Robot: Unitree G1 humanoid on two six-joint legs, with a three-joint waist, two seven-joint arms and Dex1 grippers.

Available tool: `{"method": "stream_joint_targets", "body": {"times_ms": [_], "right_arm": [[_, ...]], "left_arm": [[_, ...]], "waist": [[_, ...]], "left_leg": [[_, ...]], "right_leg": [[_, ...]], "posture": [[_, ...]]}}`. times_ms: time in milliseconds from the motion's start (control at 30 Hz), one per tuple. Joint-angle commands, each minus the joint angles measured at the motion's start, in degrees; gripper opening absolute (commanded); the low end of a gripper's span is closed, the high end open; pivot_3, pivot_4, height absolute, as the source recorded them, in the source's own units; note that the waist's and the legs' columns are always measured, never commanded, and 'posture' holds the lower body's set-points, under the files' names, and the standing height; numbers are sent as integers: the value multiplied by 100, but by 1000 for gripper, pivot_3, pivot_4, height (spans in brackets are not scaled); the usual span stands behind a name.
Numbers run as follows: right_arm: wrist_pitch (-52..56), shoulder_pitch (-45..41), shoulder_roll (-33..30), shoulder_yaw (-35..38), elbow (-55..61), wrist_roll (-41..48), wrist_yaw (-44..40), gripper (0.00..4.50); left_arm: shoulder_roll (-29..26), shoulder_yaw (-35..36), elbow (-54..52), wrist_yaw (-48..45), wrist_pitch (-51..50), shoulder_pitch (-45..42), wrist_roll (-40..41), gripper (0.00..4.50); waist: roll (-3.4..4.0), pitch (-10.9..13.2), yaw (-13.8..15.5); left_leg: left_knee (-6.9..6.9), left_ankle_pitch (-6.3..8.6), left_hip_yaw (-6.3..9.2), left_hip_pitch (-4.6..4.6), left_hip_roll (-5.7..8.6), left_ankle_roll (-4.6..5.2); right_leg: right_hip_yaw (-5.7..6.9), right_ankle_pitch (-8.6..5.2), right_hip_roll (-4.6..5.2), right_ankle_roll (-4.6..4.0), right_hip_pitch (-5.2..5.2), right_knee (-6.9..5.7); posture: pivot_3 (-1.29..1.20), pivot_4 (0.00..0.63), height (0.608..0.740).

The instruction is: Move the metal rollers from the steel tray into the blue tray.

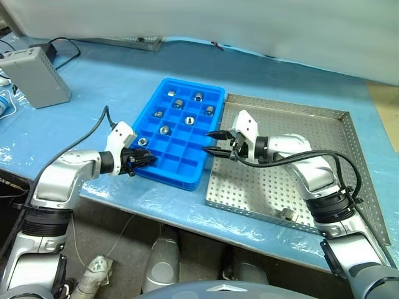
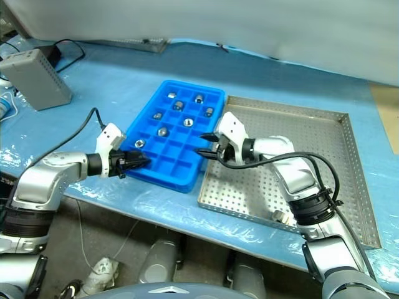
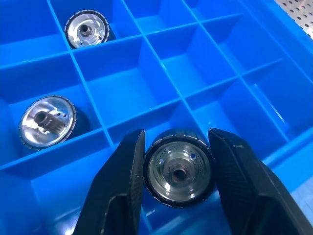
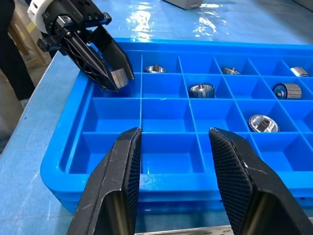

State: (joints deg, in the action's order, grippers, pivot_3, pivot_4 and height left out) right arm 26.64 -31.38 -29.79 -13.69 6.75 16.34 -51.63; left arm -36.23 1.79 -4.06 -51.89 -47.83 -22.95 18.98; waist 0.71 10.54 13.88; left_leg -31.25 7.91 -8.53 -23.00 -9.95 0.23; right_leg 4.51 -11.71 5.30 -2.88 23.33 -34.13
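Glossy blue plastic tray (image 1: 181, 134), shiny ridged metal rollers (image 3: 178, 169) inside, and beside it the matt perforated steel tray (image 1: 299, 168)

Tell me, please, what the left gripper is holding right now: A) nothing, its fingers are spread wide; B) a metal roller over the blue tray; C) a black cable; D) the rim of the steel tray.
B: the left wrist view shows the left gripper closed on a metal roller above a compartment of the blue tray.
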Motion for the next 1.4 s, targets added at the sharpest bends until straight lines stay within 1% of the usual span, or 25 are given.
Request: {"method": "stream_joint_targets", "body": {"times_ms": [33,233,300,367,400,433,500,700,767,867,900,967,1033,1100,1200,1300,1400], "right_arm": [[-106,99,-31,65,217,-57,-2,2260],[-46,263,-34,120,385,-131,95,2260],[-47,306,-47,141,412,-169,136,2260],[-41,315,-42,150,418,-194,171,2260],[-34,324,-46,161,430,-191,181,2260],[-23,344,-55,174,450,-185,190,2260],[0,372,-61,185,480,-179,209,2260],[82,449,-99,270,573,-169,278,2260],[140,501,-165,367,629,-139,293,2260],[301,793,-472,681,862,-52,265,2260],[372,920,-585,808,953,-16,266,2260],[471,1165,-777,1049,1097,41,303,2260],[570,1500,-990,1418,1233,68,408,2260],[609,1796,-1153,1736,1335,39,536,2260],[615,2214,-1262,2322,1371,-21,851,2260],[473,2380,-1109,2917,1141,-240,1540,2260],[485,2544,-965,3030,1318,-170,1720,2260]], "left_arm": [[-87,-6,143,19,219,-182,-4,1717],[21,-136,374,51,318,-388,14,1717],[84,-216,496,167,439,-438,-100,1717],[69,-264,566,84,566,-435,-100,1717],[38,-275,542,3,609,-413,-63,2440],[7,-298,554,-3,602,-437,-72,2687],[-6,-297,627,2,584,-530,-67,3321],[2,-147,728,-146,541,-935,198,3321],[-8,-75,639,-284,409,-1126,417,3321],[4,67,165,-790,116,-1337,1135,3321],[32,110,75,-921,29,-1399,1349,3321],[69,41,10,-1102,17,-1437,1544,3321],[137,-370,87,-1274,249,-1404,1368,3321],[329,-696,237,-1312,471,-1431,1181,3321],[792,-1035,643,-1323,611,-1676,1062,3321],[1316,-1405,1327,-1118,1083,-1950,596,3321],[1700,-1425,1645,-1047,1129,-2135,556,3321]], "waist": [[0,0,-4],[0,0,-4],[0,0,6],[0,0,23],[0,0,24],[0,0,25],[0,0,34],[-2,1,32],[-2,1,36],[-3,1,18],[-3,1,20],[-2,0,-17],[0,-2,-60],[5,-4,-82],[3,-3,-154],[1,-2,-248],[0,-2,-379]], "left_leg": [[1,0,0,2,1,0],[0,-3,0,3,2,-4],[-3,-5,0,4,2,-7],[-4,-6,0,12,2,-9],[-4,-8,0,17,2,-12],[-4,-10,0,22,2,-14],[1,-12,0,34,2,-18],[7,-19,0,49,0,-28],[4,-20,0,45,1,-29],[0,-21,-3,39,3,-29],[-2,-21,-5,35,3,-29],[-5,-14,-6,21,5,-17],[-3,-10,-9,12,5,-11],[0,-8,-10,11,6,-8],[-4,-8,-12,9,5,-8],[-9,-10,-12,13,6,-10],[-12,-13,-12,18,8,-11]], "right_leg": [[-1,0,0,0,0,-1],[-4,0,-1,0,4,-12],[-4,-1,1,0,4,-21],[-5,-9,3,15,1,-32],[-8,-23,4,38,0,-40],[-9,-25,4,41,-2,-44],[-12,-26,4,42,-6,-53],[-16,-26,2,42,-11,-58],[-18,-26,2,42,-10,-58],[-22,-22,2,35,-9,-58],[-23,-13,2,9,-7,-57],[-23,-21,2,-5,-1,-55],[-23,-31,0,-6,8,-55],[-23,-39,0,-3,9,-53],[-21,-41,0,2,8,-53],[-21,-61,0,40,3,-55],[-21,-59,0,46,-3,-53]], "posture": [[388,150,740],[369,150,740],[364,150,740],[352,150,740],[352,150,740],[348,150,740],[344,150,740],[321,150,740],[310,150,740],[267,150,740],[267,150,740],[228,150,740],[194,150,740],[159,150,740],[112,150,740],[48,150,740],[8,150,740]]}}
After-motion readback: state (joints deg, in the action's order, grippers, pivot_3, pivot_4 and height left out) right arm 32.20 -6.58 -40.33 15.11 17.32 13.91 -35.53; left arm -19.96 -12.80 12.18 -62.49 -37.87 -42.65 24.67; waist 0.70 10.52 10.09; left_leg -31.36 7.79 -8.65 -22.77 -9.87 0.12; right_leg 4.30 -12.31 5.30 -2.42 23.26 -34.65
